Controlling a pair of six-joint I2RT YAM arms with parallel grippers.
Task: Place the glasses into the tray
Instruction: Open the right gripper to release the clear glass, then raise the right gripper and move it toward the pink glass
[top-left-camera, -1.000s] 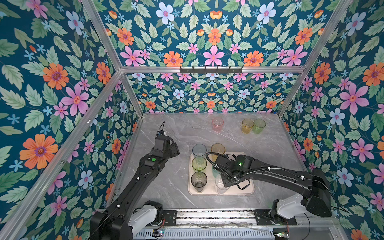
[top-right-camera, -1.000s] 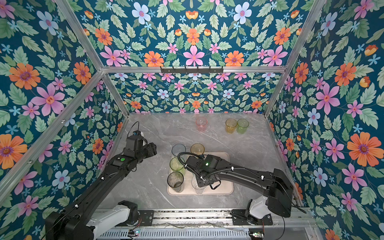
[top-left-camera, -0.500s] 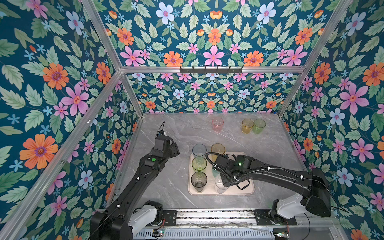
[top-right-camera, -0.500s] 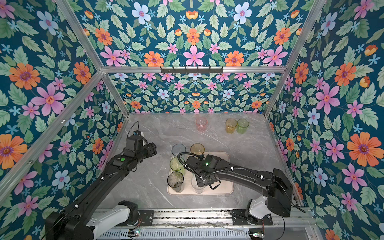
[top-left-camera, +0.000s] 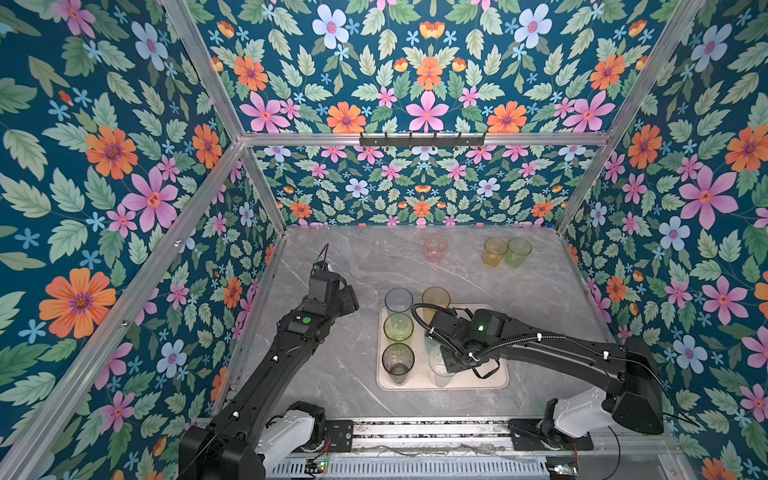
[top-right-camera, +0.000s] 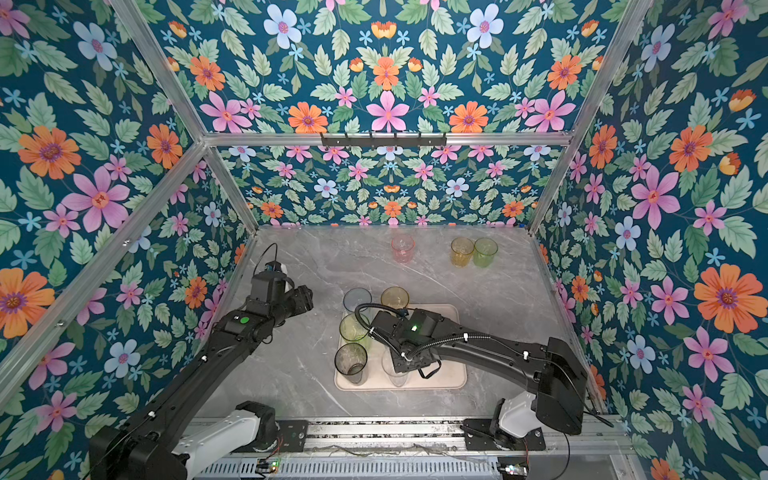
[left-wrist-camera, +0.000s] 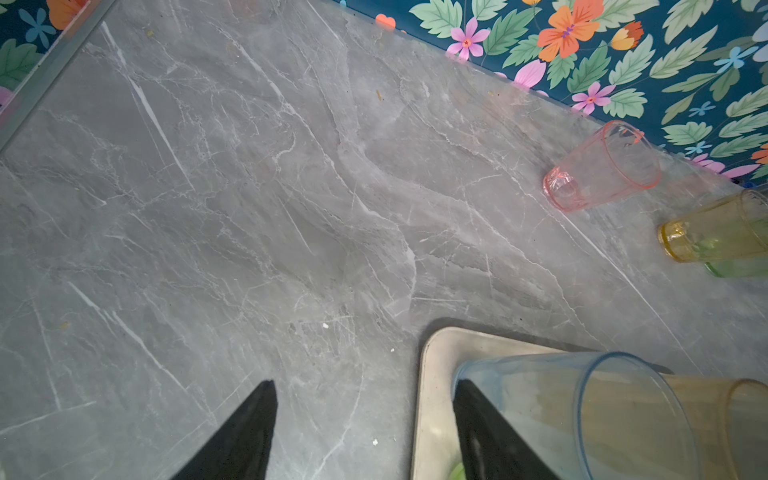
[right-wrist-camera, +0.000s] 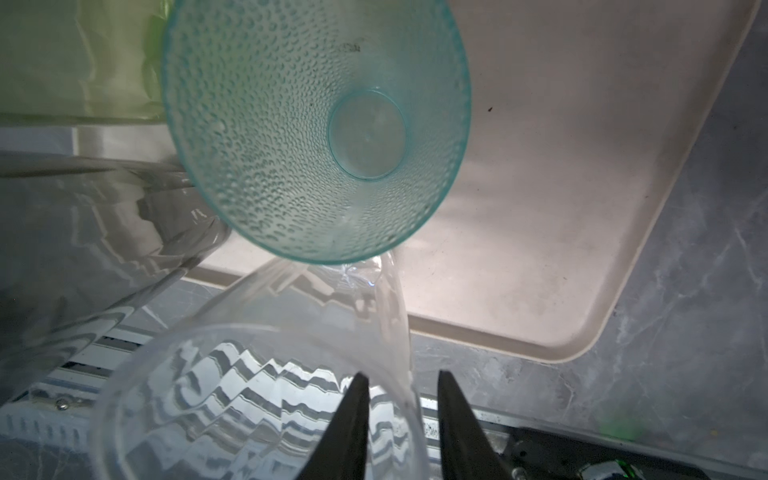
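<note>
Flat beige tray (top-left-camera: 496, 380) holds six; short pink tumbler (top-left-camera: 435, 248), amber tumbler (top-left-camera: 494, 252), green tumbler (top-left-camera: 518, 252) wait on the counter (top-left-camera: 374, 257). Right gripper (right-wrist-camera: 403, 380) jaws stand apart astride the clear tumbler (right-wrist-camera: 249, 374) rim; left gripper (left-wrist-camera: 361, 386) jaws apart, empty.

Both top views: we look steeply down from high in front of the tray (top-left-camera: 498, 383) (top-right-camera: 453, 379). Wrist cams: right close above tray (left-wrist-camera: 434, 365) (right-wrist-camera: 540, 208), left over counter left of the tray; all four share it.
</note>
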